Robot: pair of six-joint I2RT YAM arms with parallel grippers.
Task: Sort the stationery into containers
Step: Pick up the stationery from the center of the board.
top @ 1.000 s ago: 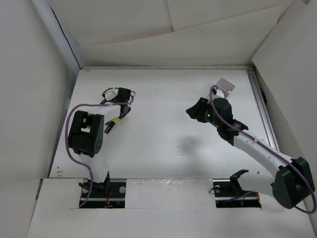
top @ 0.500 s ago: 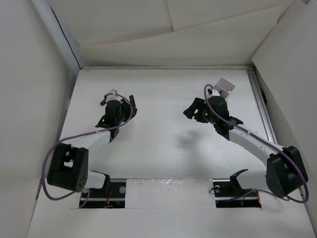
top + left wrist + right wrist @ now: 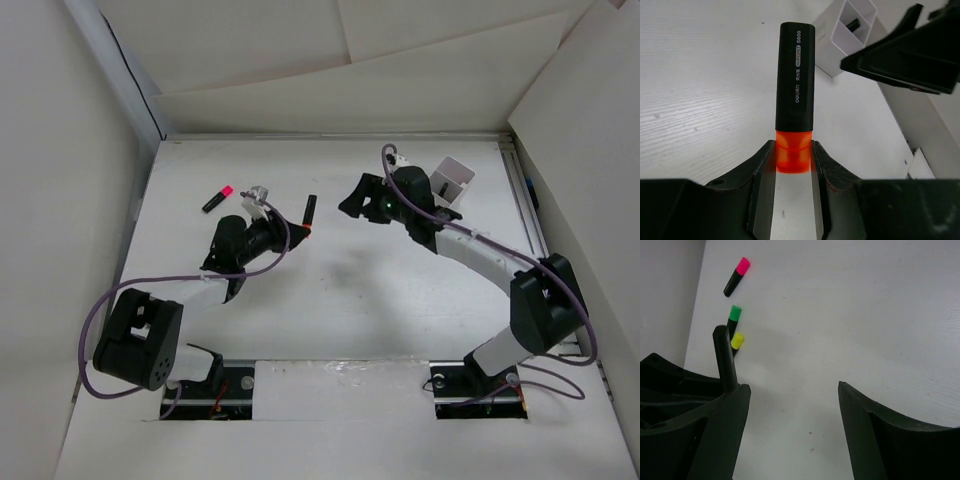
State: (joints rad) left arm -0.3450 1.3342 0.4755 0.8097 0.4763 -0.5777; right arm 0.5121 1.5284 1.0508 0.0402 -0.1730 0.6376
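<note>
I'm holding black orange-capped marker [image 3: 795, 85] in left gripper [image 3: 792, 161]; pink-capped marker [image 3: 218, 199] lying to its left, white plastic tray [image 3: 455, 178] right.

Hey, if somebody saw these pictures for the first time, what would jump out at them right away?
The orange-capped highlighter stands out most, pinched by its cap in the left gripper, left of the table's centre. Next come the pink highlighter, lying alone at the far left of the table, and the right gripper, which hangs open and empty near the white tray at the far right.
</note>
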